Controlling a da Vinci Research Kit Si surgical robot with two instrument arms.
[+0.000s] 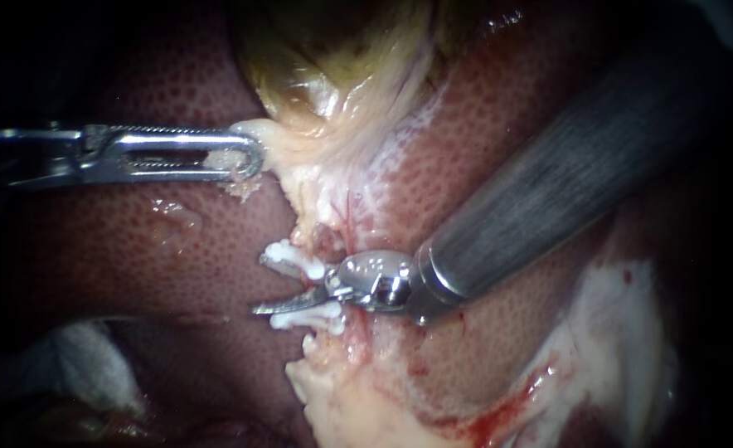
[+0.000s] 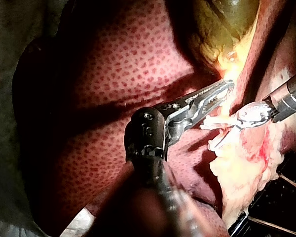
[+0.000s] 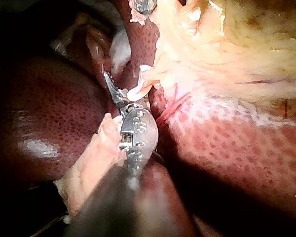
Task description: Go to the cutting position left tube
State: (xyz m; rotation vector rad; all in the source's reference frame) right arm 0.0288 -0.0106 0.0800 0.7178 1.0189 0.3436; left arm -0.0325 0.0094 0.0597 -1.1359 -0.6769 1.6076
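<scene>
My left instrument [image 1: 249, 158] comes in from the left, its jaws shut on a pale fold at the lower edge of the yellow-green gallbladder [image 1: 325, 58]; it holds the fold out to the left. A thin reddish tube [image 1: 328, 242] runs down from that fold and carries two white clips [image 1: 293, 255] [image 1: 310, 317]. My right instrument [image 1: 260, 287] enters from the upper right. Its two thin blades stand open, one along each clip, with the tube's stretch between the clips lying in the gap. The left wrist view shows both tips [image 2: 227, 89] [image 2: 210, 136] close together.
Dark red speckled liver [image 1: 134, 249] surrounds the site. Pale fatty tissue [image 1: 342, 398] with some blood lies below the clips, and more whitish tissue [image 1: 623, 332] at the lower right. White gauze [image 1: 76, 357] sits at the lower left.
</scene>
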